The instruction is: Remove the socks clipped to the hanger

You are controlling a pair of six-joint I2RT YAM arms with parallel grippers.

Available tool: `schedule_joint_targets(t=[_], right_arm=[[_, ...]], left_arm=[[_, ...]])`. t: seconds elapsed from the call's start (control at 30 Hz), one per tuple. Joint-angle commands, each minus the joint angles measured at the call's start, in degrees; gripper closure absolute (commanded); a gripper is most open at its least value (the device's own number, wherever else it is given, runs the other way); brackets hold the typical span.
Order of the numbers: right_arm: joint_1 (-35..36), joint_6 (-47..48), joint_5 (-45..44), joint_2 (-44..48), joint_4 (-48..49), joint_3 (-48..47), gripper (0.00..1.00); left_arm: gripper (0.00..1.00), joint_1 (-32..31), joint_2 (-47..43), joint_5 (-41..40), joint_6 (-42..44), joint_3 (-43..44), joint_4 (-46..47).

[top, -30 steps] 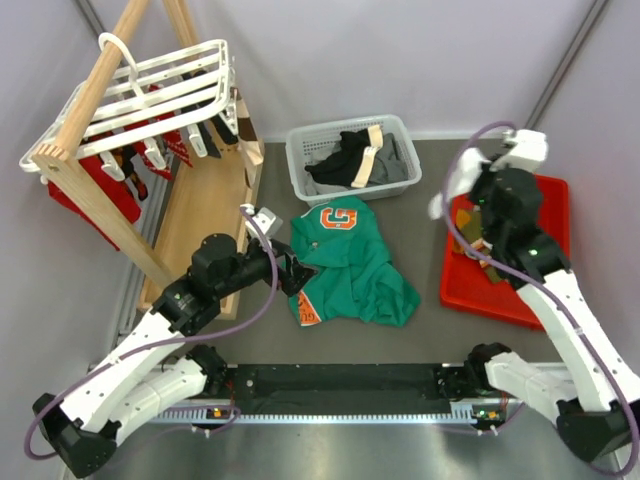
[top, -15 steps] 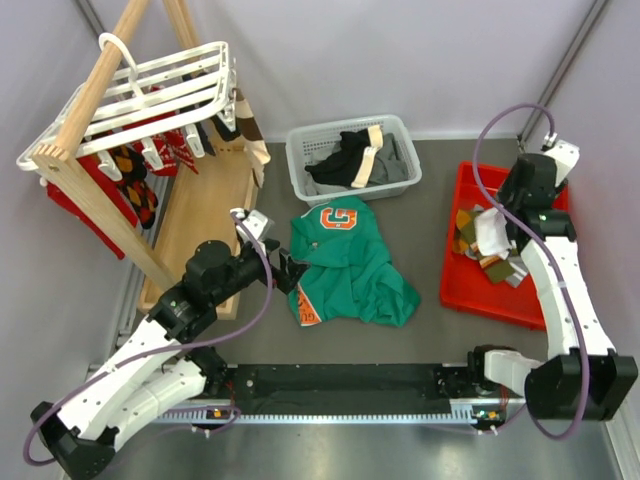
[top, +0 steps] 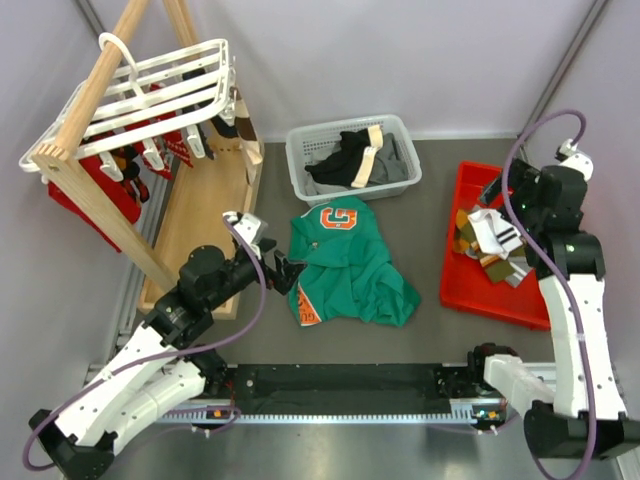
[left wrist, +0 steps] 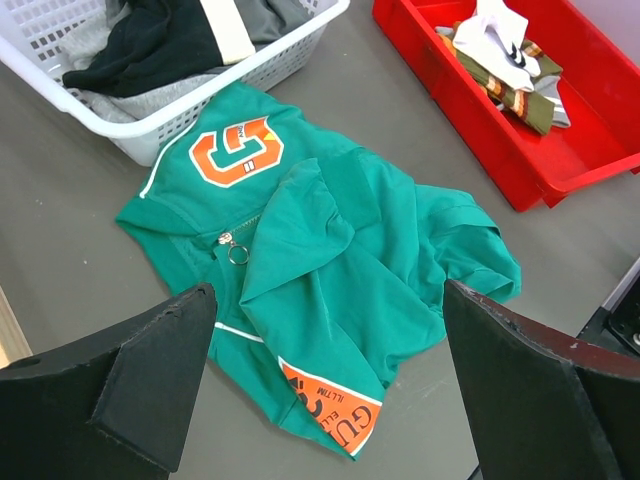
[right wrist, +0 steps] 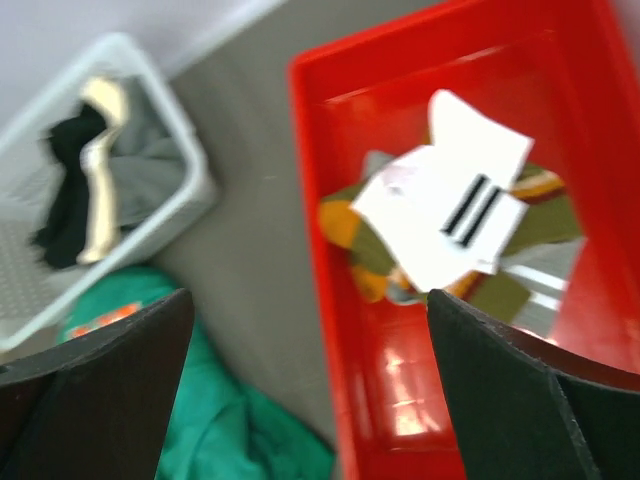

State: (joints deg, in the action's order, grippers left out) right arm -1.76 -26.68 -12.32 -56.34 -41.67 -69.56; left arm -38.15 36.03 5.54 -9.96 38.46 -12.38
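My left jaws stand wide apart and empty above the green shirt [left wrist: 330,260] on the surface [left wrist: 70,220]. My right jaws, also spread wide with nothing in them, hang over the red tray [right wrist: 560,80], where a white sock [right wrist: 450,205] lies on striped socks [right wrist: 510,295]. Red and dark socks [top: 105,195] hang clipped under the white hanger [top: 160,90] on the wooden rack [top: 90,185].

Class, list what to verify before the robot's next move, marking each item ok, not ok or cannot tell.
1. Right gripper open, empty: ok.
2. Left gripper open, empty: ok.
3. White sock lying inside red tray: ok.
4. Hanger free of socks: not ok, several hang from it.
5. Which clips hold them: cannot tell.
6. Left gripper clear of green shirt: ok, above it.
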Motion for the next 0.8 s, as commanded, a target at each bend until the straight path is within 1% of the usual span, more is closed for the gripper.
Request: schedule_joint_targets(t=[0.0, 0.03, 0.13, 0.2, 0.23, 0.27, 0.37, 0.43, 0.53, 0.6, 0.77], right_arm=[[-0.3, -2.1, 11.8, 6.7, -0.4, -2.1, 0.01], [-0.3, -2.1, 12.1, 7.3, -1.0, -2.3, 0.01], [-0.3, 0.7, 19.3, 9.3, -2.8, -2.2, 0.01], [-0.3, 1.2, 26.5, 10.8, -2.8, -0.7, 0.01], [-0.3, 1.4, 29.7, 11.6, -1.7, 0.3, 0.01], [-0.3, 1.1, 34.8, 12.4, -1.0, 1.3, 0.01], [-0.3, -3.3, 39.5, 16.2, 3.4, 4.9, 0.01], [-0.3, -5.2, 41.5, 20.0, 7.5, 8.1, 0.01], [-0.3, -7.6, 42.9, 23.1, 10.3, 11.2, 0.01], [-0.3, -8.1, 43.4, 24.7, 10.4, 11.5, 0.01], [-0.3, -6.2, 44.5, 26.3, 9.9, 9.7, 0.01]], left_arm=[[0.01, -0.2, 0.4, 0.7, -0.7, 2.8, 4.3], [0.01, -0.3, 0.6, 0.7, -0.9, 3.4, 4.3], [0.01, -0.2, 1.3, -1.2, -2.5, 5.9, 3.8], [0.01, -0.2, 1.9, -1.4, -3.3, 7.8, 3.9], [0.01, -0.2, 2.1, -1.5, -4.1, 8.3, 4.3], [0.01, -0.2, 2.3, -1.4, -4.5, 8.6, 4.6], [0.01, -0.2, 2.3, -2.5, -6.2, 10.0, 4.7], [0.01, -0.2, 2.1, -3.4, -7.6, 10.1, 5.0], [0.01, -0.2, 1.5, -5.0, -9.1, 9.2, 6.4], [0.01, -0.2, 1.3, -7.4, -9.6, 9.0, 6.5], [0.01, -0.2, 1.3, -8.8, -9.1, 9.3, 6.5]])
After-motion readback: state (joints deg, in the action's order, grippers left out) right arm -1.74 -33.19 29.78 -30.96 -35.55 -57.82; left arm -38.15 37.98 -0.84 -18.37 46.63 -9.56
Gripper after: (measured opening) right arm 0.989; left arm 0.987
